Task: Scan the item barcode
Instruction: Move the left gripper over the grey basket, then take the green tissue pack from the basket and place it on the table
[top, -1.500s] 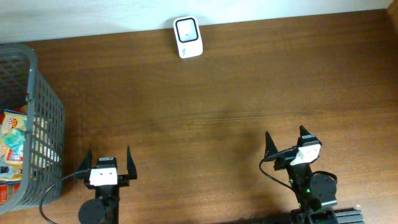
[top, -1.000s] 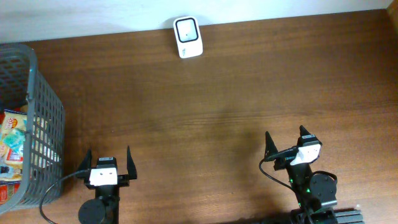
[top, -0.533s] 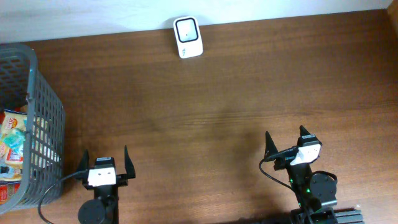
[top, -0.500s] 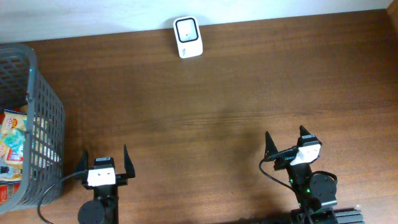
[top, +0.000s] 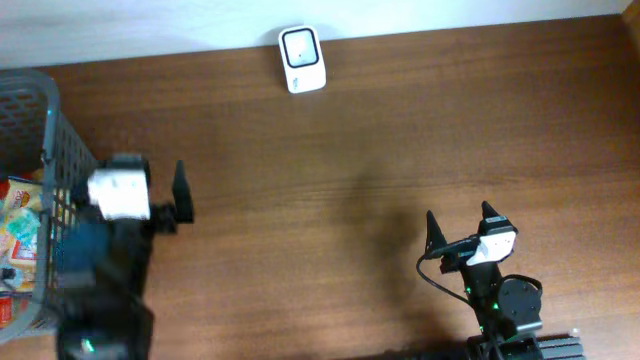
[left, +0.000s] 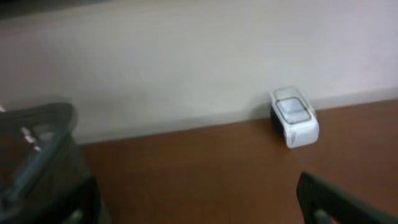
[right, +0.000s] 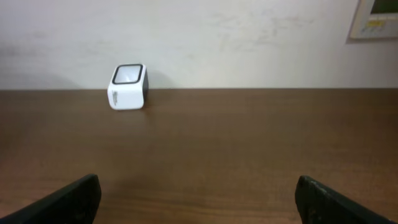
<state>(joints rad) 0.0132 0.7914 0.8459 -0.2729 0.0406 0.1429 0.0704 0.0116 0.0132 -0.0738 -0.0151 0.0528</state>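
**Left gripper** (left: 198, 186): jaws spread wide and holding nothing. It appears blurred above the right wall of the grey mesh basket (top: 62, 140), at the left edge of the table (top: 400, 130).

**Right gripper** (top: 459, 213): equally wide and empty, at the near right, well apart from everything else.

**Snack packets** (top: 18, 225): the colourful items to be scanned lie inside the basket. Their print is too blurred to read.

**Scanner** (top: 302, 60): white with a dark-rimmed window, it stands at the far edge, close to the wall. Its side label is illegible.
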